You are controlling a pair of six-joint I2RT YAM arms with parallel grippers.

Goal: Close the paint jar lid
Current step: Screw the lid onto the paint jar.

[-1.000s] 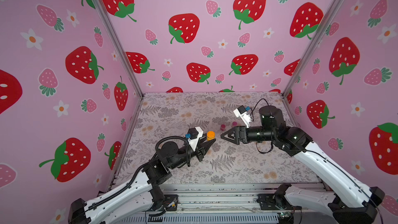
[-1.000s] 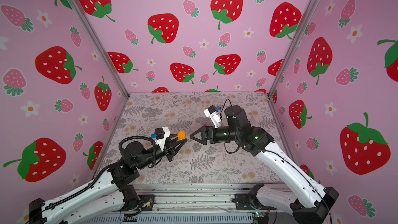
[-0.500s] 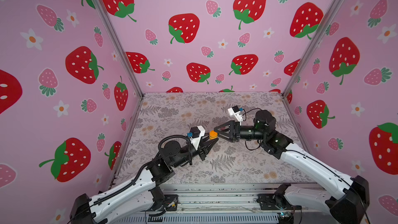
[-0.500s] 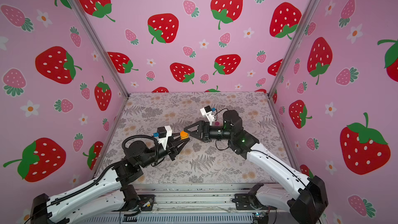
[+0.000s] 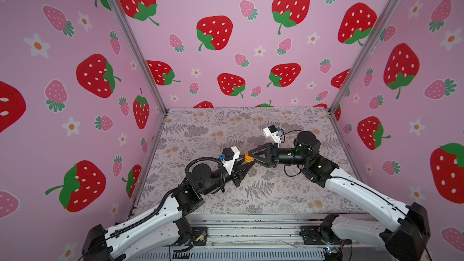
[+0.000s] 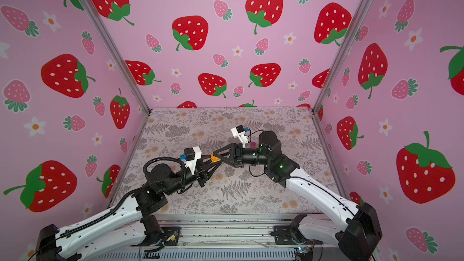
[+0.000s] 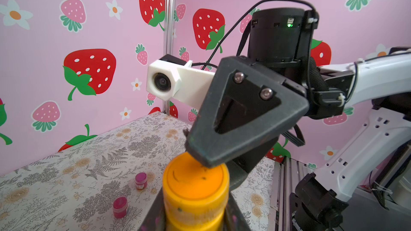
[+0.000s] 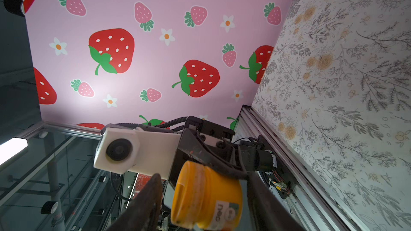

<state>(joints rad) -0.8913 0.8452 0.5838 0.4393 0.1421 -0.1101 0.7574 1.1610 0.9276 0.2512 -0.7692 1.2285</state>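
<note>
The right claw (image 8: 203, 187) has swung in, jaws narrowed astride the orange lid (image 7: 193, 177) — not yet gripping — of the small orange plastic paint jar (image 5: 248, 158) that the left claw (image 7: 195, 216) clamps above the floral-patterned bench (image 5: 213, 126): tightening seems imminent.

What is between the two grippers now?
The orange paint jar, held by the left gripper; the right gripper straddles it. Both top views and the right wrist view show this.

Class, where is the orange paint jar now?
In both top views the orange paint jar is held above the table centre by the left end effector, the right end effector straddling its lid.
</note>
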